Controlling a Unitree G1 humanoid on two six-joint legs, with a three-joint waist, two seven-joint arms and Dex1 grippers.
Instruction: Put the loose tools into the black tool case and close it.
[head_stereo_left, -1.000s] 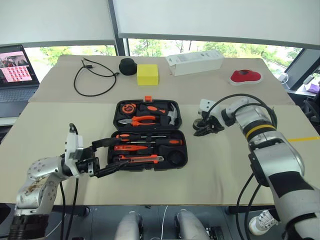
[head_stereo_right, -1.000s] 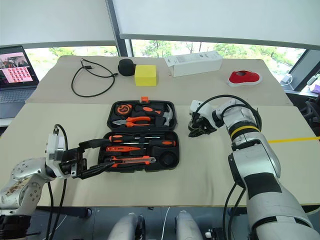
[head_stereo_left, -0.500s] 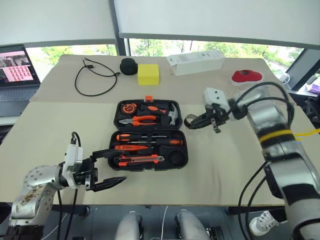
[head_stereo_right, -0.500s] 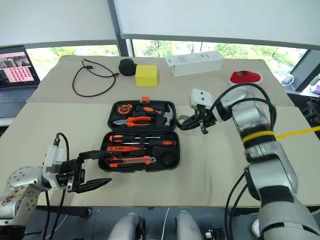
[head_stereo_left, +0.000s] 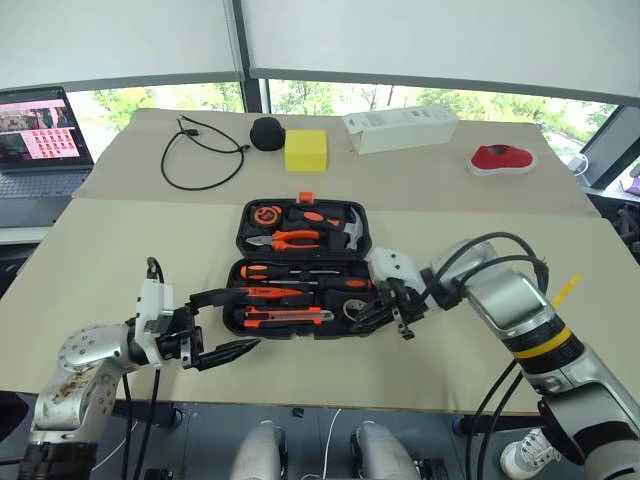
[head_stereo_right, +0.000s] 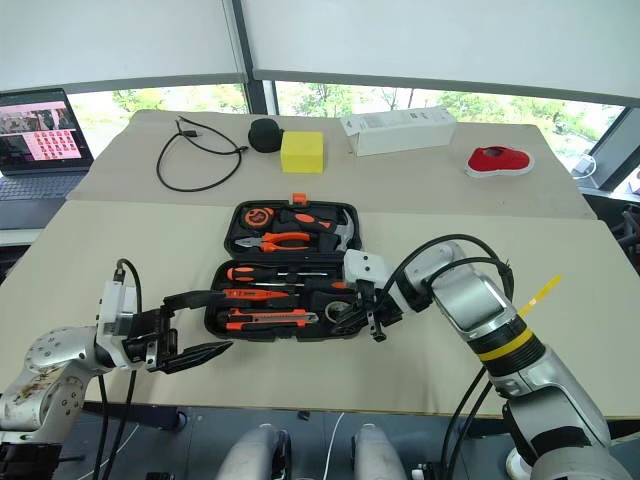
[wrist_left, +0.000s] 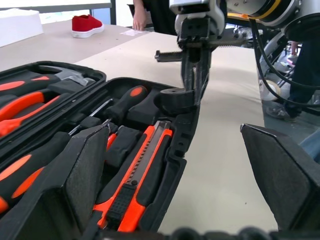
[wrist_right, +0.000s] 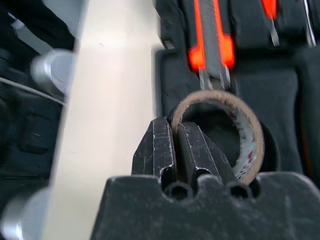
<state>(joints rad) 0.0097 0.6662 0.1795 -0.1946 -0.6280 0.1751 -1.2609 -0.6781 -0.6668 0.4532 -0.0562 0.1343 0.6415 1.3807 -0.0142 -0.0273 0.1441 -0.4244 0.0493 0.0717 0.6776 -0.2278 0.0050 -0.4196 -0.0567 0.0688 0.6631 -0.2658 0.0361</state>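
The black tool case (head_stereo_left: 300, 331) lies open in the middle of the table, its orange latch (head_stereo_left: 305, 197) on the far side. In its near half lie two black-and-orange screwdrivers (head_stereo_left: 300, 272), a thin orange tester screwdriver (head_stereo_left: 268, 293) and the utility knife (head_stereo_left: 285, 317). My right gripper (wrist_right: 175, 127) is shut on the wall of a black tape roll (wrist_right: 250, 135) with a cardboard core, held over the round recess at the case's near right corner. Off the case's near left corner, my left gripper (head_stereo_right: 223, 320) stands wide open with nothing in it.
Pliers (head_stereo_left: 285, 239), a hammer (head_stereo_left: 347, 230) and a tape measure (head_stereo_left: 264, 214) sit in the case's far half. At the back are a laptop (head_stereo_left: 35, 130), a black cable (head_stereo_left: 200, 155), a round speaker (head_stereo_left: 266, 130), a yellow block (head_stereo_left: 305, 150), a white box (head_stereo_left: 400, 128) and a red object (head_stereo_left: 500, 158).
My right gripper closed on the tape roll on the table right of the case and carried it nearer and left to the case's near right corner. The left gripper stays open in place.
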